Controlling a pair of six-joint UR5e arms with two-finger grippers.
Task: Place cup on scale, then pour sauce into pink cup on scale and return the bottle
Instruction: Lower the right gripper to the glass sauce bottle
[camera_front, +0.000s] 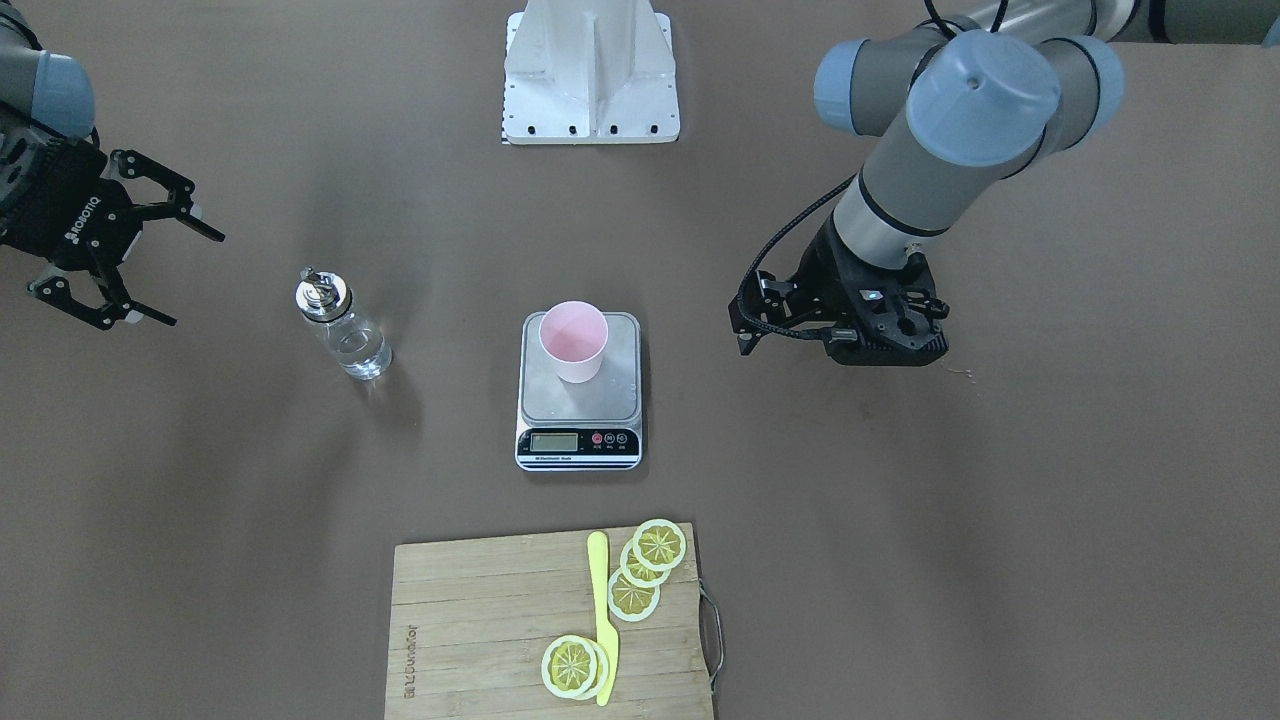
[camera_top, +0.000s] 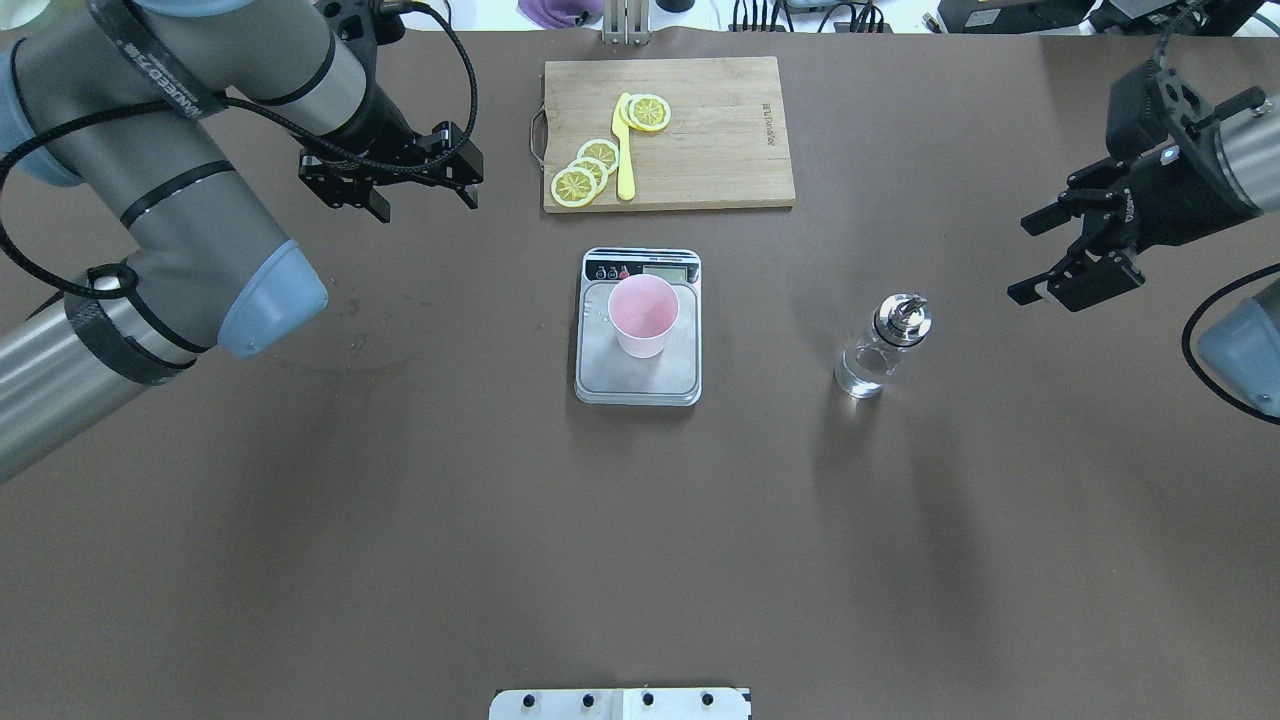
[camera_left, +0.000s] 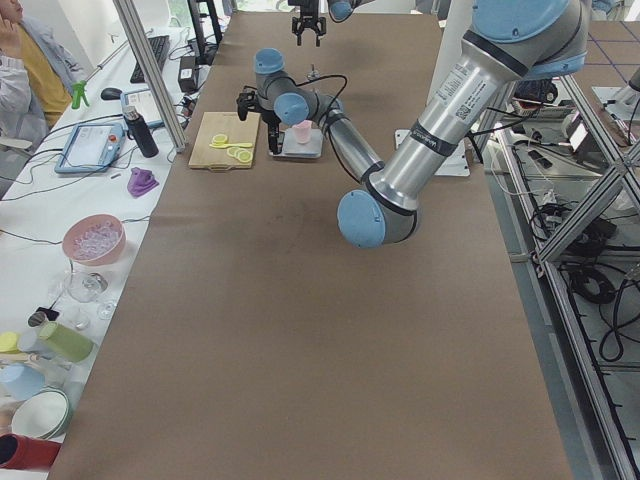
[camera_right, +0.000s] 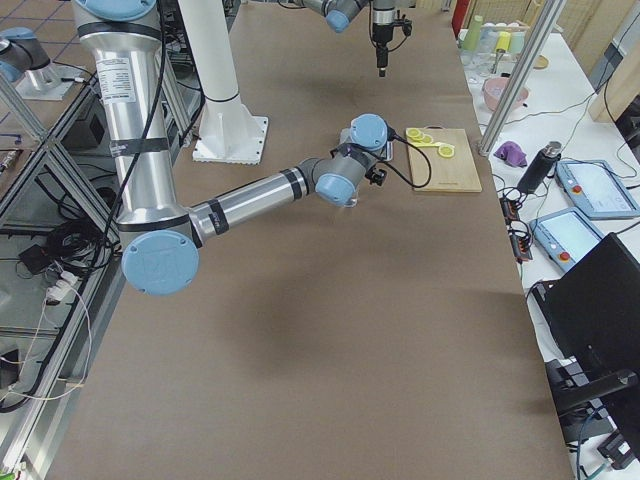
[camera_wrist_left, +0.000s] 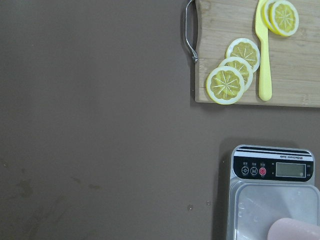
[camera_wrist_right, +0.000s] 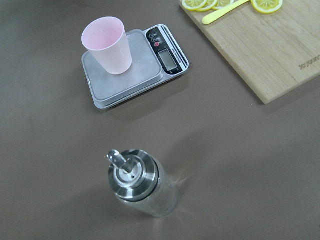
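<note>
Matt brown surface (camera_front: 900, 500). The scale (camera_front: 579, 400) has a brushed steel platform and a glossy black plastic front strip. The cup (camera_front: 573, 340) is matt pink, plastic-looking. The bottle (camera_front: 350, 340) is clear glass with a polished metal cap. The cutting board (camera_front: 480, 620) is pale grained wood.

I watch through six cameras. Two look steeply down on the brown table (camera_top: 400, 500) from opposite long sides. Two sit farther off and look along it from either end. Each wrist camera hangs close, and both catch the small steel-topped kitchen scale (camera_wrist_left: 272, 170) and the pale pink tapered cup (camera_wrist_right: 106, 45).
</note>
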